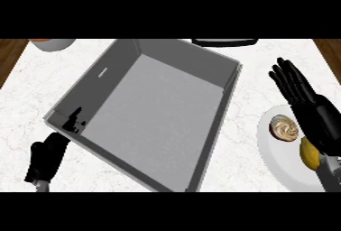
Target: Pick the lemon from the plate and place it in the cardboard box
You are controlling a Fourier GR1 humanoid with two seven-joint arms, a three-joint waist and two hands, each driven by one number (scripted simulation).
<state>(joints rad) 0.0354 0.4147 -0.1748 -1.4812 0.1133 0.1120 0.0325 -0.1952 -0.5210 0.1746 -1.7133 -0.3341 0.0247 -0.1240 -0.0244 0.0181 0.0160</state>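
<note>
Right hand [298,92] up over the near right of the counter, fingers straight and spread, nothing in it. Below it sits the white plate [274,155], and there's the lemon [308,154] at the plate's right side, partly hidden under the grey forearm, just beside a round brownish pastry-like item [286,128]. The box [149,113] — grey in this view, large and open-topped — fills the middle of the counter, well to the left of the plate.

The lemon looks small, light and stiff-skinned, likely waxy and prone to roll, so the sensible hold is across its middle, thumb on one side and fingers on the other, coming down from above without nudging the neighbour. It should take a drop into the box without harm.

Left hand [45,158] rests low at the box's near left corner — fingers look stretched out, holding nothing.
</note>
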